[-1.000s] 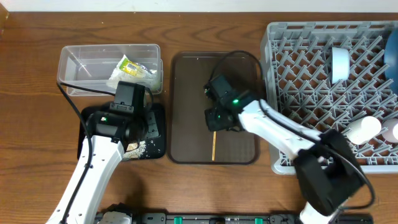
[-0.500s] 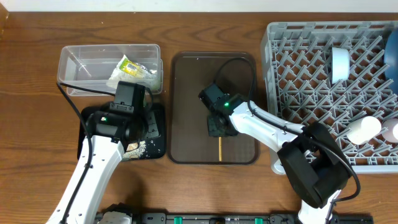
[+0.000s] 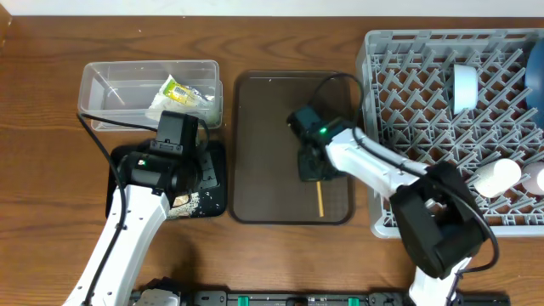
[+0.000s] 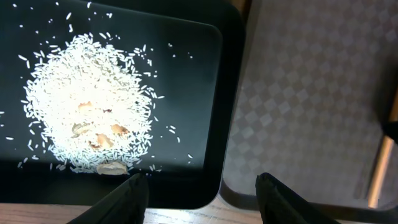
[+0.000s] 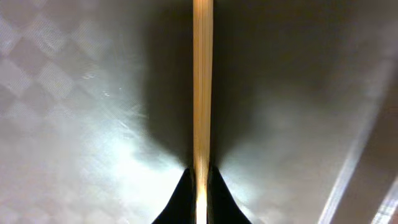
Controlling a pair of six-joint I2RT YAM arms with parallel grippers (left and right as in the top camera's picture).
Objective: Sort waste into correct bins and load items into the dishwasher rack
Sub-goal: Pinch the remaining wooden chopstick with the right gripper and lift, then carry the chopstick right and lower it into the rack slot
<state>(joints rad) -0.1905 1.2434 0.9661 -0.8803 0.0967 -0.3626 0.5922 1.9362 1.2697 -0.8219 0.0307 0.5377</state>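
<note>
My right gripper [image 3: 312, 167] is shut on a wooden chopstick [image 3: 320, 199] above the brown serving tray [image 3: 259, 136]; the right wrist view shows the chopstick [image 5: 202, 81] clamped between the fingertips [image 5: 200, 186]. My left gripper [image 4: 200, 193] is open and empty above the black tray [image 4: 186, 74], which holds a heap of white rice grains [image 4: 87, 106]. The clear tub [image 3: 110, 89] holds the crumpled tissue with yellow-green wrapper [image 3: 180, 92]. The grey dishwasher rack [image 3: 408, 110] holds a white bowl [image 3: 465, 87], a blue dish at the right edge [image 3: 535, 76] and cups [image 3: 497, 177].
The brown serving tray's rim [image 4: 298, 193] lies right beside the black tray in the left wrist view. The rack stands just right of the serving tray. Bare wooden table [image 3: 42, 170] lies to the left.
My right gripper has moved a little right and down over the serving tray and shut on the chopstick. The left arm has not moved.
</note>
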